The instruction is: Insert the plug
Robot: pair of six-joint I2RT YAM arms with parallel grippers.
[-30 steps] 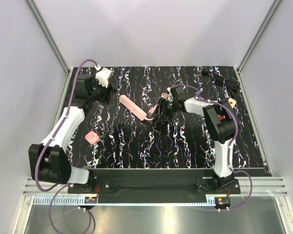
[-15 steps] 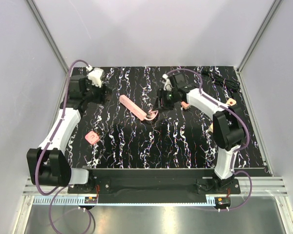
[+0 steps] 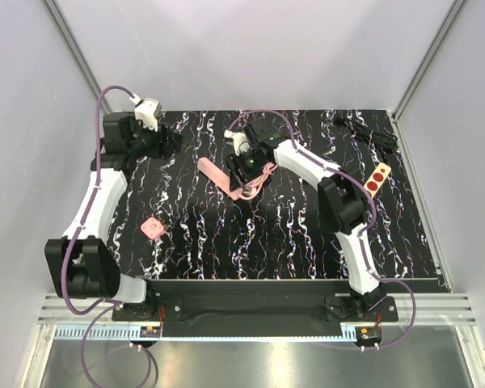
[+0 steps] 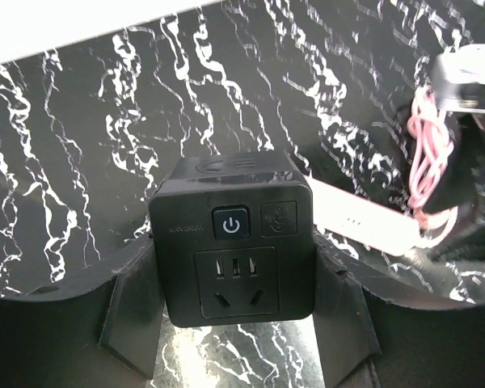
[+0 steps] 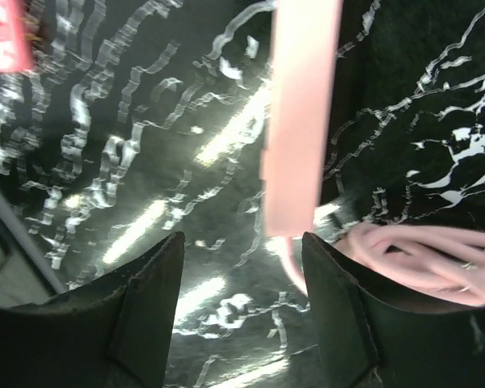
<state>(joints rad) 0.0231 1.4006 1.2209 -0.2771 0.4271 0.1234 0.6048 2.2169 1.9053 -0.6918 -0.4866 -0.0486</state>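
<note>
- Clamping the black socket cube (image 4: 233, 242) in my left end effector (image 4: 234, 283), I have one finger pressed on each of its side walls. Its face, with the power button and the socket holes, is turned toward my wrist camera.
- From above, that end effector sits at the far left corner of the table (image 3: 291, 234).
- My right end effector (image 5: 241, 242) hangs with its fingers apart and nothing between them. Only the glossy marbled table and a bit of the pink cable show in the gap.
- The pink power strip (image 5: 299, 113) lies flat on the table, with one end reaching almost to my right-hand finger.
- The pink cable (image 5: 420, 259) is bundled in loops just beside that end of the strip, close against the same finger.
- I cannot make out the plug itself within the bundle.
- In the overhead view my right end effector is over the strip's cable end, in the far middle of the table. It is well apart from my left one and the cube.
- A small pink square (image 3: 153, 228) lies on the left side, nearer my bases.
- A pale yellow strip with red round spots (image 3: 377, 179) lies by the right edge, and a black cord (image 3: 364, 129) sits in the far right corner.
</note>
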